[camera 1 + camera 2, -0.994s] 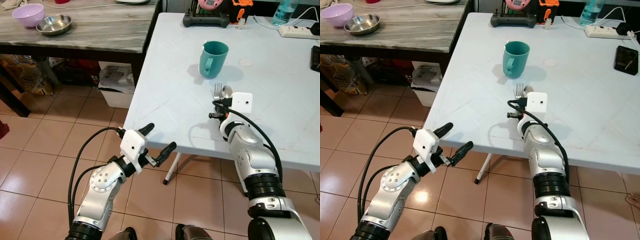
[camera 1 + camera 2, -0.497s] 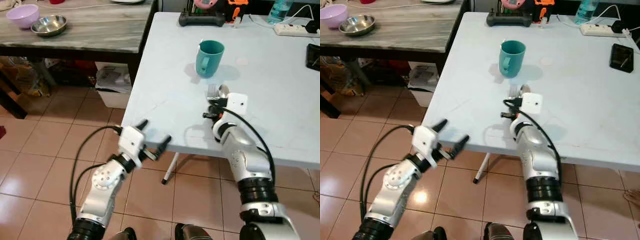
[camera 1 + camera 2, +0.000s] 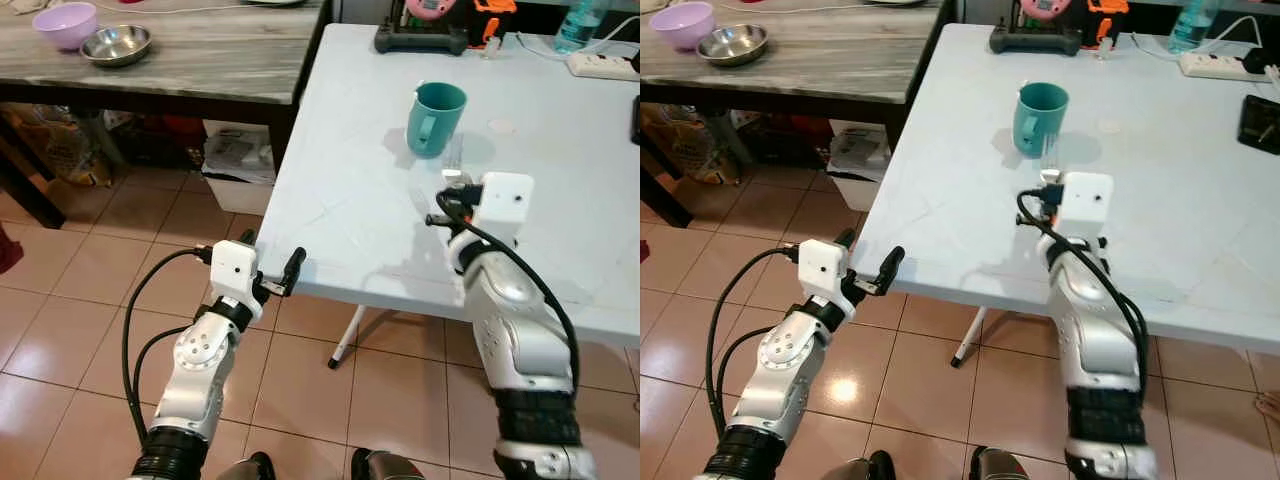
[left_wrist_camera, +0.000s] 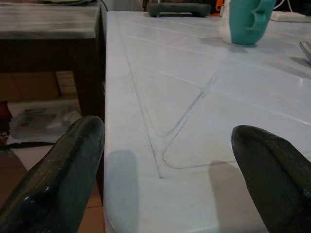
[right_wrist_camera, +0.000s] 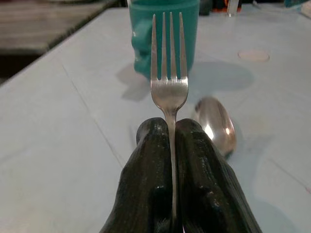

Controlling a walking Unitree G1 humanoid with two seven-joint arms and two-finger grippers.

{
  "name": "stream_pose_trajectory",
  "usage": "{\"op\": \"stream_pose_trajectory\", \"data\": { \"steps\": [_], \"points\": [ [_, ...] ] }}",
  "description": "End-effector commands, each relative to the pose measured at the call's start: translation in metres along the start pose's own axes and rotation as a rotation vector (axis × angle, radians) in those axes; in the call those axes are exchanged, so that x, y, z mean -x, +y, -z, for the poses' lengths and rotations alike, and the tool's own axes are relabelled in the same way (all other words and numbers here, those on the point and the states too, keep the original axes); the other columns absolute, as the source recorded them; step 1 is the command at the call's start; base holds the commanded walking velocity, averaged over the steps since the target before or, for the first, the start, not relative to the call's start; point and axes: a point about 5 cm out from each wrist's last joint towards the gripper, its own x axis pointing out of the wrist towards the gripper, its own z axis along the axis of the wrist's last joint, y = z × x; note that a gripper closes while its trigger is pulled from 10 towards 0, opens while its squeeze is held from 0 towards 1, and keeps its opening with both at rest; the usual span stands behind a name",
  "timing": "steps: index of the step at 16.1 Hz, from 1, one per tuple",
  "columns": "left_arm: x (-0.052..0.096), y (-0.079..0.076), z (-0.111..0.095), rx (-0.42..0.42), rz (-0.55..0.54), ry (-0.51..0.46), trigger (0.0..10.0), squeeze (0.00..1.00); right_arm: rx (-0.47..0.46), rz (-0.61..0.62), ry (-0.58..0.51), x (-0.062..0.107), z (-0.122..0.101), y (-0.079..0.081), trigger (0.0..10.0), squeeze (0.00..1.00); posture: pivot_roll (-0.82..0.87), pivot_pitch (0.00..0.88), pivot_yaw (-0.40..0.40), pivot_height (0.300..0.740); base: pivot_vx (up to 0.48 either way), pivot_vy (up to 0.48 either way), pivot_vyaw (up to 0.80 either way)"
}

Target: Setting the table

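My right gripper (image 5: 170, 127) is shut on the handle of a silver fork (image 5: 169, 73), held tines forward a little above the white table (image 3: 340, 190). A silver spoon (image 5: 216, 124) lies on the table just beside the fork. Beyond them stands a teal mug (image 3: 436, 118), upright with its handle toward the table's left edge. My left gripper (image 3: 272, 262) is open at the table's near left corner, and the corner (image 4: 146, 194) lies between its two fingers.
A dark wooden table (image 3: 200, 70) at the left carries a purple bowl (image 3: 65, 22) and a steel bowl (image 3: 115, 43). A black controller (image 3: 420, 40), a power strip (image 3: 605, 65) and a bottle (image 3: 572, 22) line the white table's far edge. Boxes (image 3: 235, 160) sit on the tiled floor.
The right gripper has lifted the fork off the table beside the spoon. The left gripper has come up to the table's near corner. The camera has shifted.
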Motion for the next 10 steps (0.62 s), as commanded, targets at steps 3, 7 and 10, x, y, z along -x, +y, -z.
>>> {"op": "stream_pose_trajectory", "data": {
  "steps": [3,7,10],
  "points": [
    [-0.0017,-0.0014,0.0018,-0.001,0.004,0.001,10.0,0.00,0.026,0.040,0.006,0.0058,-0.0003,-0.0103,10.0,0.00,-0.24,0.147,-0.005,0.740,0.000,0.000,-0.17],
    [-0.0025,-0.0030,0.0030,0.003,0.005,0.000,10.0,0.00,0.027,0.039,0.012,0.0059,0.0002,-0.0093,10.0,0.00,-0.24,0.140,-0.006,0.740,0.000,0.151,-0.58],
    [-0.0036,-0.0038,0.0035,0.005,0.006,0.000,10.0,0.00,0.024,0.030,0.017,0.0051,0.0015,-0.0057,10.0,0.00,-0.24,0.136,-0.007,0.740,0.000,0.403,-0.75]
  ]
}}
